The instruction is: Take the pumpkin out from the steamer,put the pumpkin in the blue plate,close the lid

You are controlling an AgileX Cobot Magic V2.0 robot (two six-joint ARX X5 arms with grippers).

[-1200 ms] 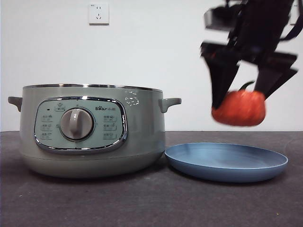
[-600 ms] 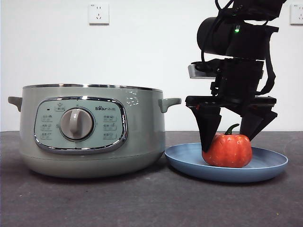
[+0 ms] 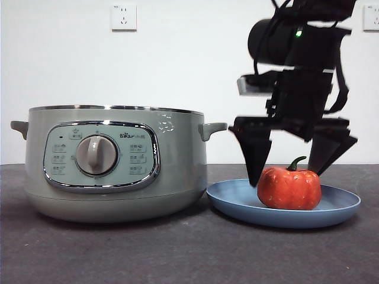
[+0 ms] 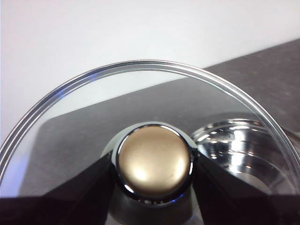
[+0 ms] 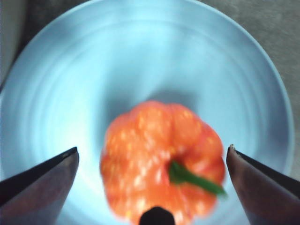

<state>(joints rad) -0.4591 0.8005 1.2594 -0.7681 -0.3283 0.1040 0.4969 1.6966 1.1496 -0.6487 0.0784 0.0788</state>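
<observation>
The orange-red pumpkin (image 3: 289, 188) with its green stem rests on the blue plate (image 3: 232, 200), to the right of the steamer (image 3: 112, 160). My right gripper (image 3: 288, 177) hangs just over it, open, one jaw on each side and clear of the fruit. The right wrist view shows the pumpkin (image 5: 161, 159) lying free on the plate (image 5: 140, 56) between the spread jaws of that gripper (image 5: 152, 150). My left gripper (image 4: 154, 161) is shut on the knob of the glass lid (image 4: 93, 103), held up out of the front view. The steamer's shiny inside (image 4: 239, 145) shows through the glass.
The steamer stands uncovered at the left of the dark table, its side handle (image 3: 212, 128) close to the plate's left rim. A wall socket (image 3: 123, 16) sits high on the white wall behind.
The right gripper brought the pumpkin down from mid-air onto the plate, then opened and let it go. It has lifted slightly; the pumpkin sits a little further right.
</observation>
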